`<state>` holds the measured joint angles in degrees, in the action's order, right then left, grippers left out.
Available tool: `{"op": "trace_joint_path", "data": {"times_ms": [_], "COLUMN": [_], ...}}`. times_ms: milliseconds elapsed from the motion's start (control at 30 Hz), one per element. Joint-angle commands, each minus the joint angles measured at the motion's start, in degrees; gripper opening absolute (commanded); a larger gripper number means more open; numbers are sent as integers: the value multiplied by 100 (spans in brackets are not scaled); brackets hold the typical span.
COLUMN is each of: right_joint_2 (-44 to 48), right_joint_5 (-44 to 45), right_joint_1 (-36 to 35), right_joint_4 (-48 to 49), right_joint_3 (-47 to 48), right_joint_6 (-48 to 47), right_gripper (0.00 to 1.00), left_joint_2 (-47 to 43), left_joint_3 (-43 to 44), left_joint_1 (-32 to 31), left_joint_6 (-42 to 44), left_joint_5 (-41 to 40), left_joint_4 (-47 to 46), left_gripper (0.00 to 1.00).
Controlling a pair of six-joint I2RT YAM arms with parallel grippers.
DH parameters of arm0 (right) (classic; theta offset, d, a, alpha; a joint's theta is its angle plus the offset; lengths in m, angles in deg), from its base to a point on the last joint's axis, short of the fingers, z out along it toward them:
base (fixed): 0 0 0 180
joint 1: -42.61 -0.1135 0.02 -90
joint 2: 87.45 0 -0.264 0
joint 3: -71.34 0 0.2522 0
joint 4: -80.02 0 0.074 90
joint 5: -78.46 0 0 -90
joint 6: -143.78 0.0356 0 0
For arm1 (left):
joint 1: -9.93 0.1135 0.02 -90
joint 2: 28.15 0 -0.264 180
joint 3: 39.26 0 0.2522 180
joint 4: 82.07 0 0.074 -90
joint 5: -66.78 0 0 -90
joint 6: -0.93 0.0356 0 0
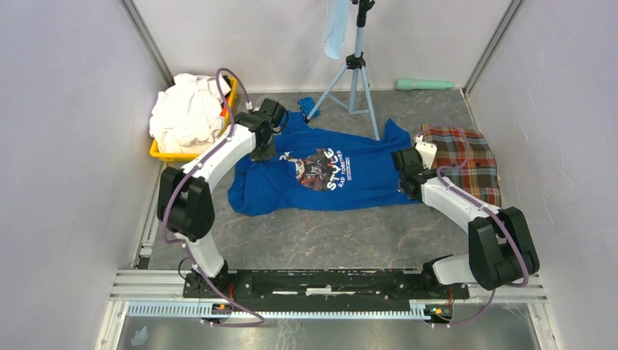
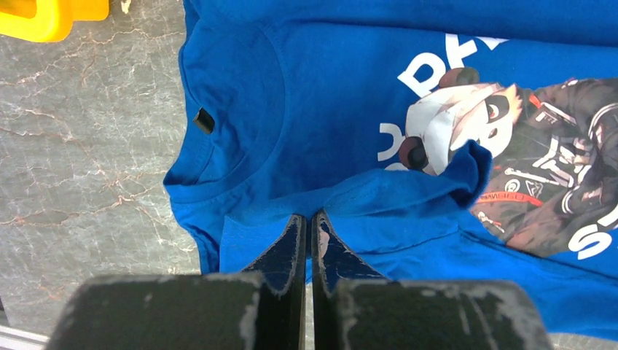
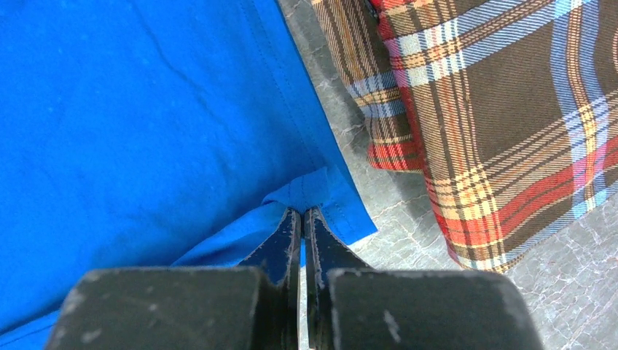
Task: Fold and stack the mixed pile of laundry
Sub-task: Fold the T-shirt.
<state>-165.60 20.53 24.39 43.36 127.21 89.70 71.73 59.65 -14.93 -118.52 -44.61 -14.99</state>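
A royal-blue T-shirt (image 1: 368,186) is spread flat in the middle of the grey marbled surface (image 1: 328,237), front side up. Its chest graphic (image 1: 317,166), a cartoon figure with white lettering, is exposed. The collar (image 2: 218,124) is turned toward the left arm's side and the hem toward the right arm's side.

The left pincer (image 2: 308,219) is pressed together on a raised fold of the T-shirt just beside the collar. A small flap of blue fabric is turned over onto the edge of the graphic next to it. The right pincer (image 3: 302,213) is pressed together on the T-shirt's hem corner, where the cloth is puckered up against the fingertips.

A red-brown plaid cloth (image 1: 466,160) is laid on the surface just beyond the T-shirt's hem end, close to it but apart, with a strip of bare surface seen between them in the right wrist view. Beyond the collar end a yellow basket (image 1: 164,153) is set, heaped with white shirts (image 1: 186,113).

Behind the T-shirt a tripod (image 1: 355,80) is stood, one of its legs reaching the T-shirt's far edge, and a pale-blue cloth (image 1: 337,29) is hung at its top. A small bright-blue object (image 1: 306,104) is seen by the far sleeve. A mint-green cylinder (image 1: 424,84) is laid against the back wall, well apart from the T-shirt.
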Motion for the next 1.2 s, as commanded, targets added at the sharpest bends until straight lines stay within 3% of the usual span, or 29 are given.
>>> {"op": "trace_joint_path", "data": {"times_ms": [0, 400, 467, 500, 600, 633, 667, 733, 800, 900, 1167], "right_joint_2": [-149, -605, -698, -702, -548, -454, -292, 5, 334, 876, 1748], "right_joint_5": [96, 30, -96, -157, -338, -388, -436, -571, -764, -870, -1545], "right_joint_1": [62, 125, 150, 164, 164, 164, 164, 161, 151, 89, 64], "right_joint_4": [219, 382, 363, 337, 256, 221, 207, 185, 183, 210, 561], "right_joint_3": [282, 601, 647, 681, 753, 747, 731, 666, 550, 127, -1011], "right_joint_6": [-55, -262, -307, -335, -442, -453, -482, -533, -580, -598, -615], "right_gripper": [0, 0, 8, 14, 44, 52, 61, 69, 71, 71, 66], "left_joint_2": [229, 666, 769, 758, 456, 300, 84, -309, -742, -1562, -3706], "left_joint_3": [342, 610, 748, 795, 728, 658, 551, 335, 28, -884, -3249], "left_joint_1": [97, 347, 365, 364, 364, 366, 361, 365, 366, 363, 370], "left_joint_6": [292, 330, 309, 304, 255, 221, 179, 59, -139, -517, -1436], "left_joint_5": [-128, -204, -209, -208, -234, -272, -316, -432, -504, -443, 102], "left_joint_4": [-111, -241, -153, -119, -77, -70, -80, -10, 103, 31, -470], "left_gripper": [2, 4, 9, 17, 80, 96, 100, 100, 100, 99, 83]}}
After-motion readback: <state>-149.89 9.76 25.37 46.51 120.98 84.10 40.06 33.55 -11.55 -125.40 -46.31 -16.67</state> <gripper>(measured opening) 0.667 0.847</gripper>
